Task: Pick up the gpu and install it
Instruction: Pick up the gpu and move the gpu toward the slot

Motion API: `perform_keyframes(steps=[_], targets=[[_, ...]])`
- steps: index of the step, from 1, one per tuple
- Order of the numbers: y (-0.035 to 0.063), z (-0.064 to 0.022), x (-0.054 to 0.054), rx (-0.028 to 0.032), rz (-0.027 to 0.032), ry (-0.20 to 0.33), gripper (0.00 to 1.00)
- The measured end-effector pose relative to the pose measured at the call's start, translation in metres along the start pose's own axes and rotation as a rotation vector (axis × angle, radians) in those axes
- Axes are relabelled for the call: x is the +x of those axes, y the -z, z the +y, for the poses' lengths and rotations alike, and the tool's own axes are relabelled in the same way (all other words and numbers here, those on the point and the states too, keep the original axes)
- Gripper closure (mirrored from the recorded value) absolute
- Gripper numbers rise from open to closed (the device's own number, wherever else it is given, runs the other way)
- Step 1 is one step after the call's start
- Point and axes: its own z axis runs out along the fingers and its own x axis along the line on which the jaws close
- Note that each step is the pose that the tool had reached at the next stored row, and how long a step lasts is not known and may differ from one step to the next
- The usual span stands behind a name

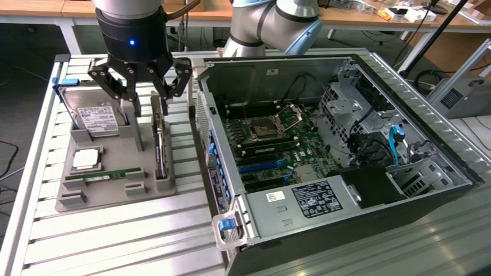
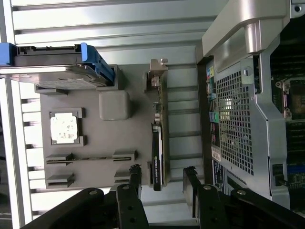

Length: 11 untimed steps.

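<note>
The gpu is a thin dark card with a silvery end bracket. It stands on its long edge in a slot of the grey holder on the slatted table. My gripper hangs just over the card, open, with a finger on each side of it. In the wrist view the gpu runs lengthwise between my two black fingertips, and my gripper straddles one end without touching it. The open computer case lies on the exterior view's right, its motherboard exposed.
The holder also carries a silver hard drive in a blue frame, a square processor chip and a narrow green RAM stick. The case's perforated rear wall rises right beside the holder. Bare slats lie in front of the holder.
</note>
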Motion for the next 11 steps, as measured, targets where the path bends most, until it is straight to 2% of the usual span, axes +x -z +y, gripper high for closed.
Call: perform_keyframes(steps=[11], targets=[[-0.0032, -0.0001, 0.0001, 0.0, 0.0, 0.0, 0.52]])
